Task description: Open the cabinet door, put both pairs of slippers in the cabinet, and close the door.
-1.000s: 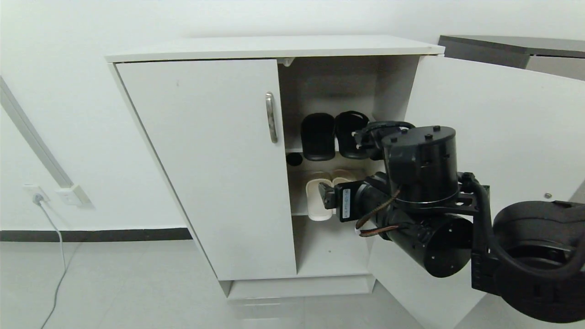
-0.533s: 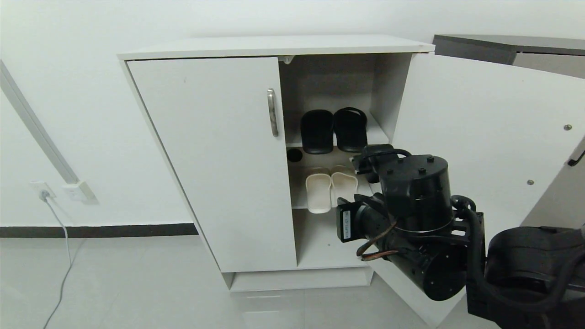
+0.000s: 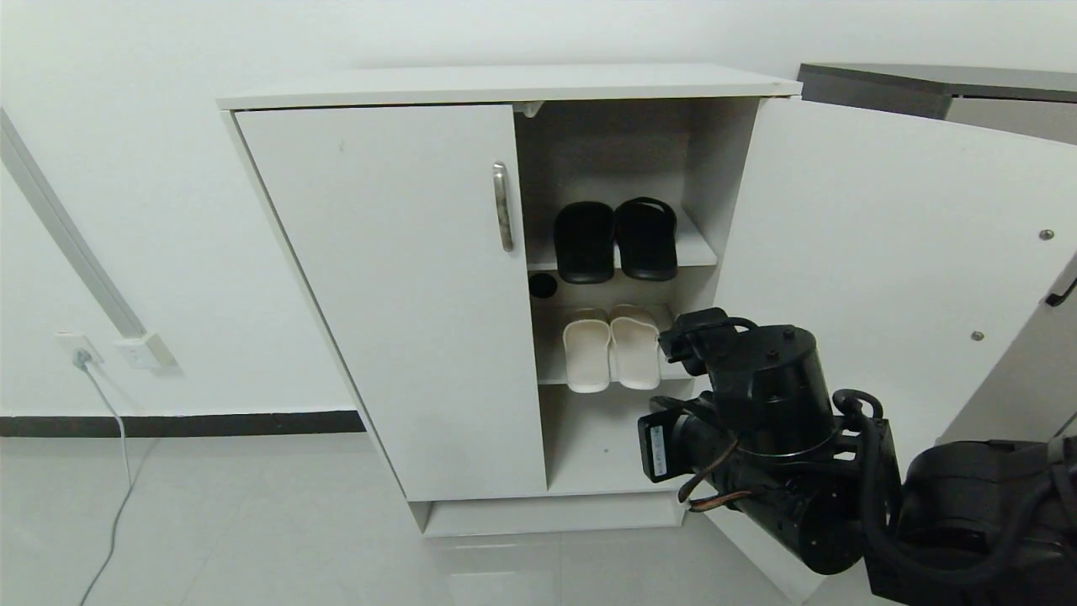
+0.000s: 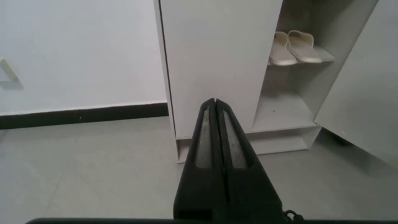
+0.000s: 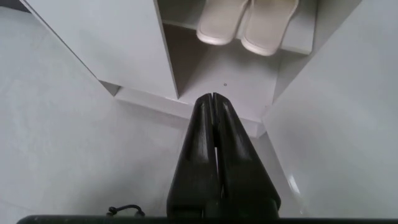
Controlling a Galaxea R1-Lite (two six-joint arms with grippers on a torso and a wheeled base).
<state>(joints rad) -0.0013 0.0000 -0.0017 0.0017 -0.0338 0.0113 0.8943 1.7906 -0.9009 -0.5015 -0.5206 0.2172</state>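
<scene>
The white cabinet (image 3: pixel 505 84) stands with its left door (image 3: pixel 395 295) closed and its right door (image 3: pixel 883 252) swung wide open. A black pair of slippers (image 3: pixel 614 240) rests on the upper shelf. A white pair of slippers (image 3: pixel 610 358) lies on the middle shelf, also seen in the wrist views (image 4: pixel 298 46) (image 5: pixel 249 18). My right arm (image 3: pixel 757 421) hangs low in front of the open half. My right gripper (image 5: pixel 213 99) is shut and empty, before the bottom shelf. My left gripper (image 4: pixel 214 102) is shut and empty, farther back, facing the closed door.
The bottom shelf (image 3: pixel 597 446) is bare. The open door (image 5: pixel 348 124) runs close beside my right gripper. A metal handle (image 3: pixel 501 206) sits on the closed door. A wall socket with a cable (image 3: pixel 76 358) is at the left, and a dark unit (image 3: pixel 925 84) at the back right.
My right arm has drawn down and back from the middle shelf, leaving the white slippers fully uncovered there. The head camera shifted a little early on.
</scene>
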